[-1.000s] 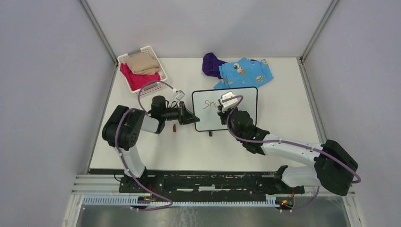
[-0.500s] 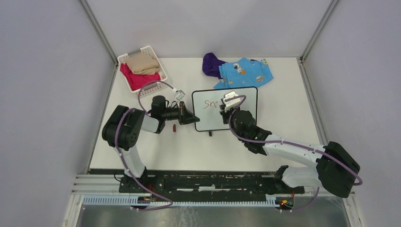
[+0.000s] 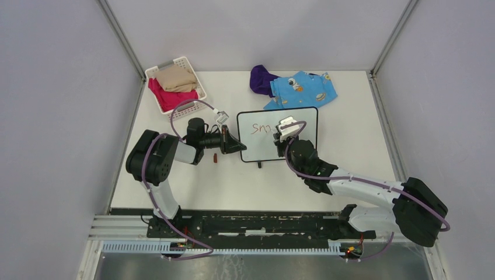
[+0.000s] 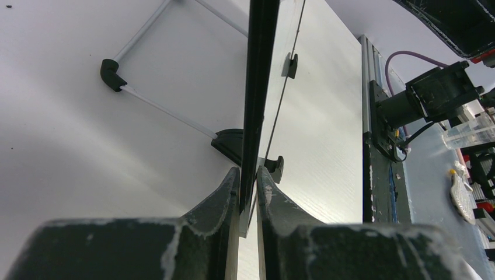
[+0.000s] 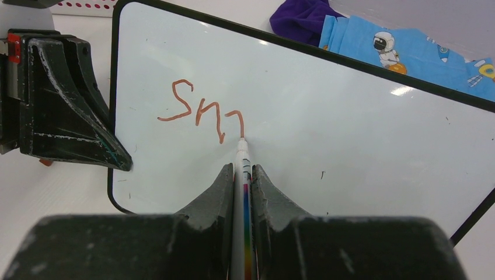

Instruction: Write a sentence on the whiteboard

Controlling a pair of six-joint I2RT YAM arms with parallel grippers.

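Item: left claw (image 4: 249, 175), both fingers closed on the thin black frame of the whiteboard (image 3: 257, 146), pinching its left edge; in the left wrist view the board runs edge-on straight out from between the fingertips, with two small black feet showing on one face. Item: right claw (image 5: 242, 169), fingers clamped on a marker (image 5: 242, 154) with a white nose and a rainbow-striped barrel, which juts forward from between the fingertips; its tip touches the board's white surface directly ahead of the claw. Item: the sentence (image 5: 201, 111), unfinished, reading as an S and the humps of an m in thin reddish-brown strokes; it sits just ahead of the right claw and slightly to its left, the last stroke ending at the marker tip. The left claw's black fingers appear at the far left of the right wrist view, well left of the writing. Item: small reddish-brown cap (image 3: 215, 158), lying on the table (image 3: 350, 151) just beside the left claw, on its near side. Item: white slatted basket (image 3: 200, 86), beyond and to the left of the left claw, holding beige and magenta cloth. Item: blue printed cloth (image 3: 300, 88) and purple cloth (image 3: 261, 79), lying together beyond the board's far edge, ahead of the right claw.
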